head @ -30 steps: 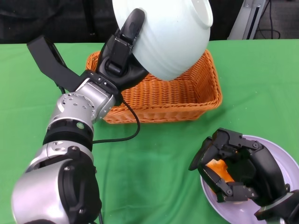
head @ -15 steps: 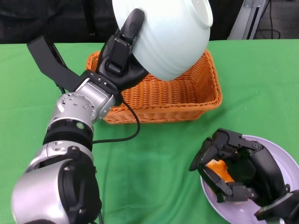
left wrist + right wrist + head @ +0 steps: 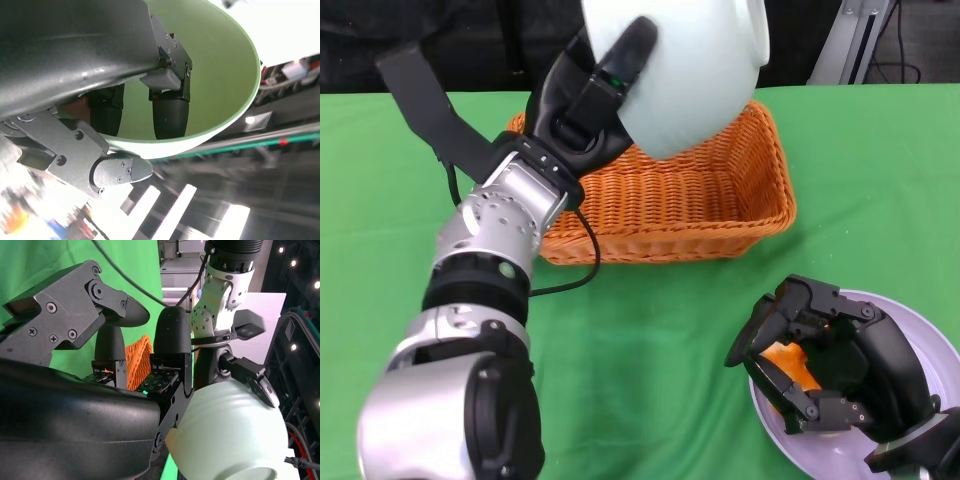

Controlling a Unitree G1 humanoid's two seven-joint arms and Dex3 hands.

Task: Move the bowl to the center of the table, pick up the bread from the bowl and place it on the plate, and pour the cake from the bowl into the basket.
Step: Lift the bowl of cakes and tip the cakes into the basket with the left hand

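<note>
Nearest, the right hand (image 3: 830, 375) lies low over the lilac plate (image 3: 930, 345) at the counter's (image 3: 660, 330) near right corner, fingers curled down around an orange piece that I take to be the bread (image 3: 788, 360). Whether it grips the piece or merely cages it on the plate I cannot tell, and it need not stir while the pour goes on.

Further out, the left forearm (image 3: 505, 225) rises steeply from the lower left, wrist bent toward the far side. The left hand (image 3: 595, 100) grips the pale bowl (image 3: 685, 65) at its rim: the left wrist view shows fingers (image 3: 167, 112) hooked down the green inside wall and the thumb pressed outside. From the head view the bowl is tipped well over, held aloft above the orange wicker basket (image 3: 670, 205), its mouth turned toward the left.

The step in hand looks to be the pour. The cake shows in no view, so whether it has dropped I cannot say. To do this well, keep the rim over the basket's middle, not its far wall, and roll the wrist slowly so the cake slides, not flings. The rim pinch must stay firm; a tilted bowl could twist out.
</note>
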